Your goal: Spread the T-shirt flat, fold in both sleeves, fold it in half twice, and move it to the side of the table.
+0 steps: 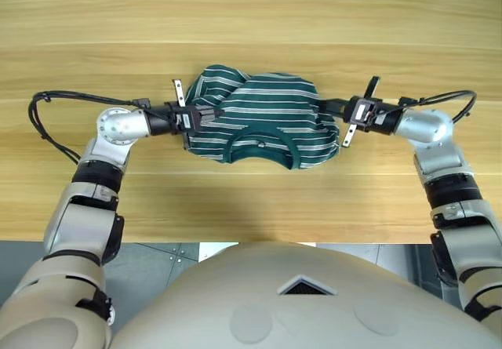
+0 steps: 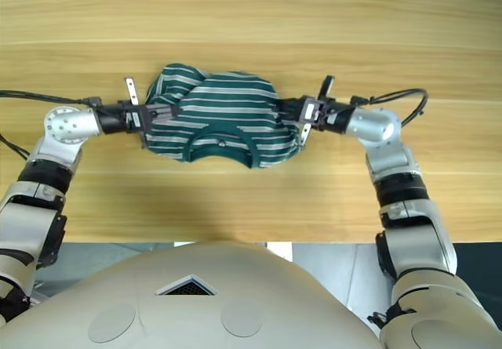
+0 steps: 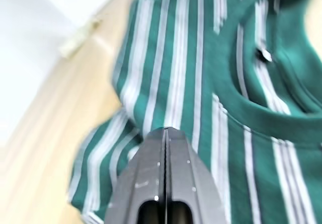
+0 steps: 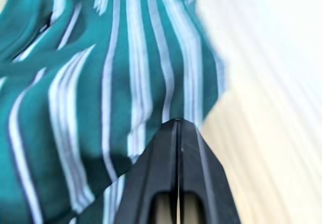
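A dark green T-shirt [image 1: 263, 106] with white stripes lies bunched in the middle of the wooden table [image 1: 251, 19], its neckline [image 1: 267, 132] facing the near edge. My left gripper [image 1: 210, 115] is at the shirt's left edge, fingers pressed together, and cloth lies under its tips. At the shirt's right edge, my right gripper [image 1: 329, 112] is shut the same way. In the left wrist view the shut left gripper [image 3: 165, 131] meets striped cloth [image 3: 176, 73] beside the collar. In the right wrist view the right gripper [image 4: 177, 121] ends on the cloth [image 4: 100, 83] near its hem.
Bare wood stretches beyond the shirt and to both sides. The table's near edge [image 1: 251, 241] runs just in front of the shirt, with grey floor [image 1: 157, 263] below it. Black cables [image 1: 63, 98] loop out from both wrists over the tabletop.
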### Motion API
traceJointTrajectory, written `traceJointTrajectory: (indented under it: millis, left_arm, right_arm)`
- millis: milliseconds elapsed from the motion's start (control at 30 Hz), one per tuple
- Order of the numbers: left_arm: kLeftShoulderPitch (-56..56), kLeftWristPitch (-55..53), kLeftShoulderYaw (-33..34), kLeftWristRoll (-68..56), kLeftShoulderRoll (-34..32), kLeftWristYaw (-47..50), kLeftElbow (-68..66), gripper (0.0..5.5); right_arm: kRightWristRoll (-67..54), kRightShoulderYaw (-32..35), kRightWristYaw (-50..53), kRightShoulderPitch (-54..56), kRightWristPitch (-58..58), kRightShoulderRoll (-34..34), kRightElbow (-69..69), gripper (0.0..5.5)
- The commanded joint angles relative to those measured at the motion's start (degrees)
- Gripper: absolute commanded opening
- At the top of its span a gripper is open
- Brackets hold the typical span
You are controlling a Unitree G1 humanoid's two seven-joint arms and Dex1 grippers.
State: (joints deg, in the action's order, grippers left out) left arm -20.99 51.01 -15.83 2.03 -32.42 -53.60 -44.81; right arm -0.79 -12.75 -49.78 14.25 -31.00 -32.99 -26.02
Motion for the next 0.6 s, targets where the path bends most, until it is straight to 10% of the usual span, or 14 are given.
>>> traceJointTrajectory:
  millis: [33,367,600]
  left_arm:
    - [-3.3,-1.46,3.7,-4.33,-0.39,-0.17,1.22,0.0]
    - [15.59,-13.38,0.56,-21.65,-12.89,-24.41,28.8,0.97]
    - [23.2,-12.88,1.08,-14.12,-16.34,-21.78,37.18,2.22]
  right_arm:
    - [-5.94,2.84,-0.58,0.93,2.35,2.06,4.34,0.01]
    - [-12.66,4.74,-12.62,-9.29,4.45,-7.95,16.52,1.66]
    - [-8.55,0.64,-20.11,-18.2,4.67,-14.03,19.91,3.02]
